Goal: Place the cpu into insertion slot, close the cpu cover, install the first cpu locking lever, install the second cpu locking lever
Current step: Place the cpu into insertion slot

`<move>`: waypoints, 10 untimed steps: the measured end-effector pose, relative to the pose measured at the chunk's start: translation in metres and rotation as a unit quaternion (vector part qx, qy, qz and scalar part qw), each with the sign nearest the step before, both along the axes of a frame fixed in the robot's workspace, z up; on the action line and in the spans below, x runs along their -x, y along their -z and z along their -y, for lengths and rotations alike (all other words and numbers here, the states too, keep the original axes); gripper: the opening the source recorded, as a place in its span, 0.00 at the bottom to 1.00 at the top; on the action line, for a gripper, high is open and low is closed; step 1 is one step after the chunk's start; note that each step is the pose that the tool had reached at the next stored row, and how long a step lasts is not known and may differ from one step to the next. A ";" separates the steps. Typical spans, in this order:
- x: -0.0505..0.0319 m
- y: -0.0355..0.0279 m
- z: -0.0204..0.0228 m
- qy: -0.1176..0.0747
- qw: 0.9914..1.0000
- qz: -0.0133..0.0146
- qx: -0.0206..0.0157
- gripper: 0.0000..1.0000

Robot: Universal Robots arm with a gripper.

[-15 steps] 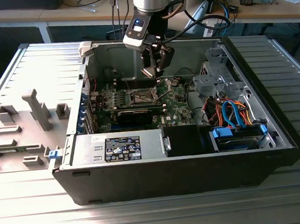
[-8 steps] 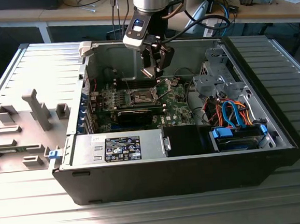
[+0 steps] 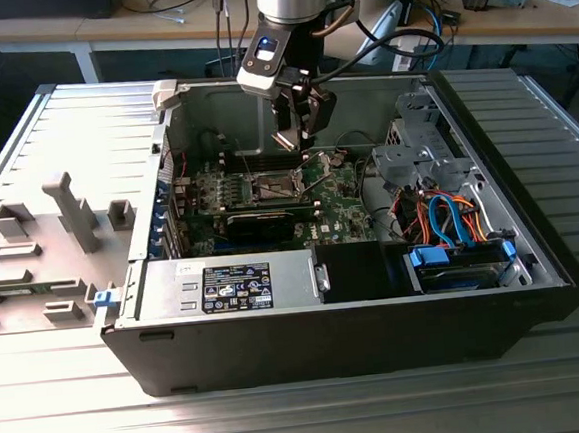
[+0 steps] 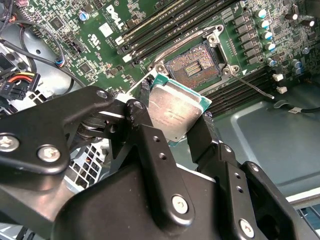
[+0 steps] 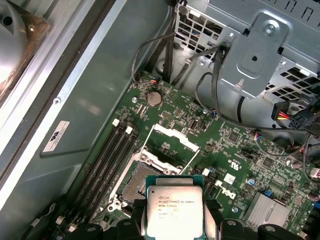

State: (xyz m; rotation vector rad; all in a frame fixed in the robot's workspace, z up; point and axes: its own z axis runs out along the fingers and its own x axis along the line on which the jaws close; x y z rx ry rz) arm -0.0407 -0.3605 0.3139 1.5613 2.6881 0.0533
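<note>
While my hand (image 3: 300, 140) hangs inside the open computer case (image 3: 280, 348) on the worktop (image 3: 305, 411), the exterior view shows its fingers pointing down above the green motherboard (image 3: 341, 208), just over the insertion slot (image 3: 272, 186) and clear of it; from here I cannot tell what they hold. In the second wrist view my hand (image 4: 174, 105) is closed to the width of the cpu (image 4: 172, 120), one black finger pressed on each of two opposite edges. The chip lies flat across the fingertips with its silvery metal top facing back toward my wrist, and being square it has no long axis. Its edges sit at a slant to the insertion slot (image 4: 196, 62), which lies beyond it, apart and uncovered, dark centre showing. In the first wrist view the cpu (image 5: 174, 210) again shows its metal top between my fingers (image 5: 214, 222), next to the insertion slot (image 5: 135, 184), whose cpu cover (image 5: 172, 132) stands swung open at the socket's far edge.
</note>
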 end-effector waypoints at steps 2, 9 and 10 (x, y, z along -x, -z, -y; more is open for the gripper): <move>0.0000 0.0000 0.0000 0.001 1.000 0.000 0.000 0.54; 0.0000 0.0002 0.0000 0.003 1.000 0.000 0.000 0.54; 0.0000 0.0002 0.0000 0.003 1.000 0.000 0.000 0.54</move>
